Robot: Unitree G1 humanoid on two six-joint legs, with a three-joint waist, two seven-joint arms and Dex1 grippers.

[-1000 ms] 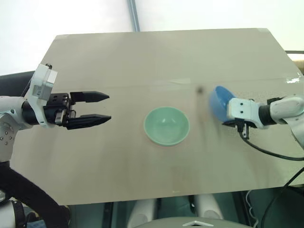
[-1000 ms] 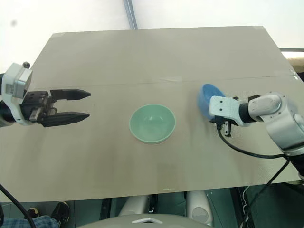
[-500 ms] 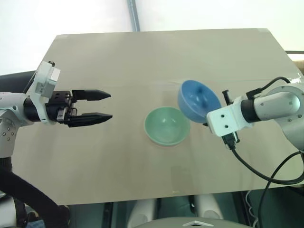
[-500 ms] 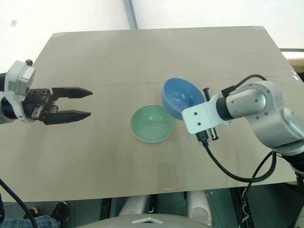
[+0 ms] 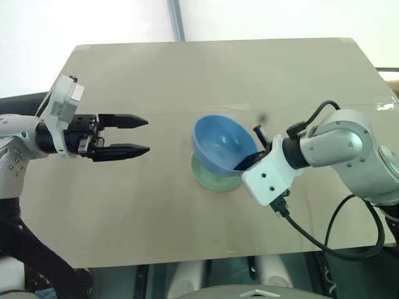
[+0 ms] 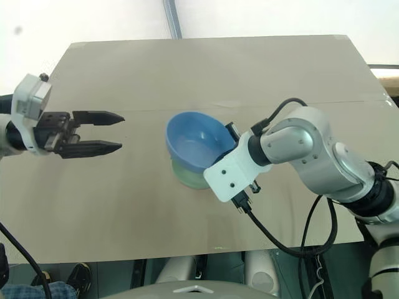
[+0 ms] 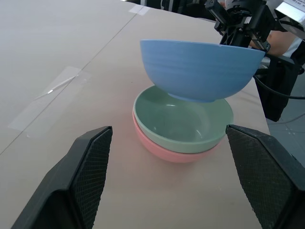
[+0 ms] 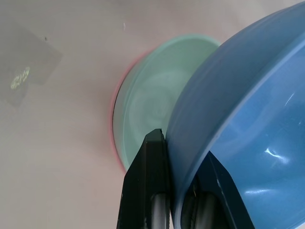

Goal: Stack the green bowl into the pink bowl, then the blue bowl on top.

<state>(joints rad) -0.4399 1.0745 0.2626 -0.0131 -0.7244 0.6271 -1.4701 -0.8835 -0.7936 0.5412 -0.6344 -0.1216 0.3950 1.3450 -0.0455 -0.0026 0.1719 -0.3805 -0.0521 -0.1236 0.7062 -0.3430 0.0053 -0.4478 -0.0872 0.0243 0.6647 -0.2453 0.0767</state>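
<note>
Blue bowl held above the green-in-pink stack.

The right gripper is clamped shut on the rim of the blue bowl, one finger outside the wall and one inside, and holds it in the air just over the green bowl, not touching it. The green bowl sits nested in the pink bowl, whose rim shows just beneath it, on the table. The left gripper hangs well apart to the left, its fingers spread and empty, pointing toward the bowls.
</note>
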